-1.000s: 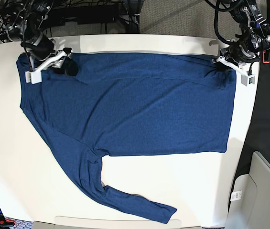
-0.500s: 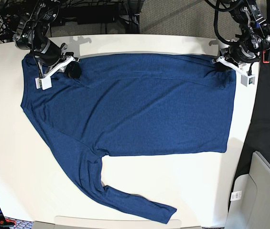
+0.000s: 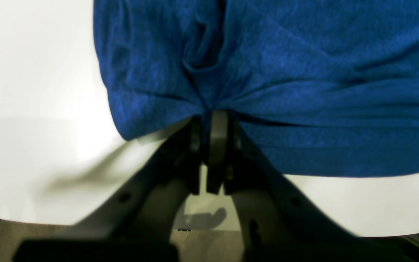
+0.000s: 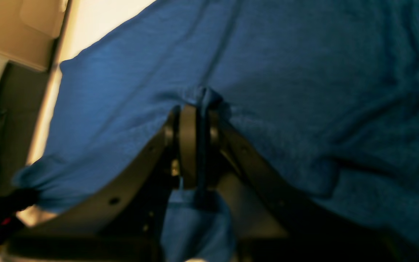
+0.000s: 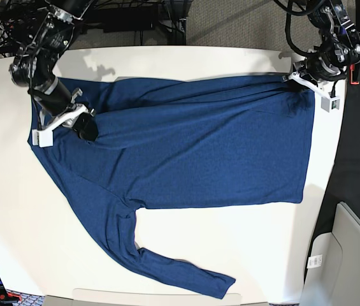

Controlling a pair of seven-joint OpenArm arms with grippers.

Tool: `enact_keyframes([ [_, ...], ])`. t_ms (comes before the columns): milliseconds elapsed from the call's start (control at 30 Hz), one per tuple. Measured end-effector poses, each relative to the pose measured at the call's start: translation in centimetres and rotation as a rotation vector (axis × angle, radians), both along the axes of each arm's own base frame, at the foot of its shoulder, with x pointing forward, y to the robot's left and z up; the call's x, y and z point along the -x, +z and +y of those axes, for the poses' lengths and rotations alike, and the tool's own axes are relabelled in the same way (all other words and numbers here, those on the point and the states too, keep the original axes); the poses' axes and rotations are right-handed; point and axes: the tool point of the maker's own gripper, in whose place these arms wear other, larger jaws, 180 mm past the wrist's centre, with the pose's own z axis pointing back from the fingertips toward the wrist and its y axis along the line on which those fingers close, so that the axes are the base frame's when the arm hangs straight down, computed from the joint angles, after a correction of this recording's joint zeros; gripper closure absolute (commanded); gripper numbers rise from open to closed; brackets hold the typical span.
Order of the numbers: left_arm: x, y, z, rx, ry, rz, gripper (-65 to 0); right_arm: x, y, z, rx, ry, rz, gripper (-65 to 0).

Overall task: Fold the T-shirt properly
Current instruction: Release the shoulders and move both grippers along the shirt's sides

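The dark blue T-shirt [image 5: 192, 146] lies spread on the white table [image 5: 250, 248], one long sleeve [image 5: 167, 268] trailing toward the front edge. At the base view's left, my right gripper [image 5: 85, 126] is shut on a pinch of the shirt's upper left part, which is drawn in over the body. The right wrist view shows its jaws closed on a fold of the fabric [image 4: 286, 72], the right gripper [image 4: 199, 109] gathering it. My left gripper [image 5: 292, 86] is shut on the far right corner. In the left wrist view, the left gripper [image 3: 209, 116] pinches the cloth [image 3: 304, 72] at its hem.
Cables and dark equipment crowd the floor behind the table's far edge. A grey bin [image 5: 352, 255] with a white tag [image 5: 315, 260] stands off the table at the lower right. Bare table surface lies along the left and front right.
My right gripper has shut on the shirt's upper left part and pulled it down and inward. The left gripper has kept its hold, barely moving.
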Motion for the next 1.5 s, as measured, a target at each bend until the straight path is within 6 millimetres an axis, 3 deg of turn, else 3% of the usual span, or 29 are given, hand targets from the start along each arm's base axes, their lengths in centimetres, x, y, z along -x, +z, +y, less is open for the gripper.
enact_keyframes([
  [133,-0.3,0.2,0.1,-0.002,0.002,-0.011,-0.1,0.2,-1.6,0.2,-0.019,0.000,0.043,-1.5],
  [400,-0.4,0.2,0.1,-0.002,-0.001,-0.009,-3.3,2.8,-3.5,0.0,-0.020,-0.009,0.110,-24.1],
  [600,-0.5,0.9,0.9,-0.027,0.012,-0.022,-12.4,2.6,-0.4,-1.5,0.041,-0.003,0.024,-24.8],
  [700,-0.3,1.9,3.2,-0.052,0.082,-0.050,-16.1,2.5,1.0,-1.8,0.081,0.009,-0.014,-24.8],
  [833,0.6,2.6,6.0,-0.088,0.166,-0.058,-17.2,2.6,1.0,-2.1,0.098,0.018,-0.010,-24.8],
  [933,0.0,3.6,7.4,-0.095,0.219,-0.095,-17.2,2.8,1.2,-2.8,0.121,0.016,-0.009,-24.8],
  [1100,-2.6,4.9,6.9,-0.082,0.206,-0.160,-17.3,2.9,1.9,-3.8,0.169,0.024,-0.020,-24.8],
  [1167,-5.3,6.1,6.0,-0.070,0.174,-0.215,-17.3,2.8,2.2,-4.7,0.177,0.000,-0.025,-24.8],
  [1267,-9.9,8.4,3.5,-0.030,0.100,-0.318,-17.3,0.7,4.1,-6.0,0.200,-0.041,-0.085,-24.8],
  [1333,-11.9,7.9,2.0,0.016,0.064,-0.315,-17.3,-1.0,5.8,-6.5,0.224,-0.055,-0.141,-24.8],
  [1400,-13.1,6.4,1.1,0.057,0.045,-0.267,-17.3,-1.9,6.1,-7.6,0.299,-0.077,-0.127,-24.8],
  [1500,-15.1,5.8,1.1,0.097,0.060,-0.262,-17.3,-3.1,6.6,-8.4,0.372,-0.093,-0.121,-24.9],
])
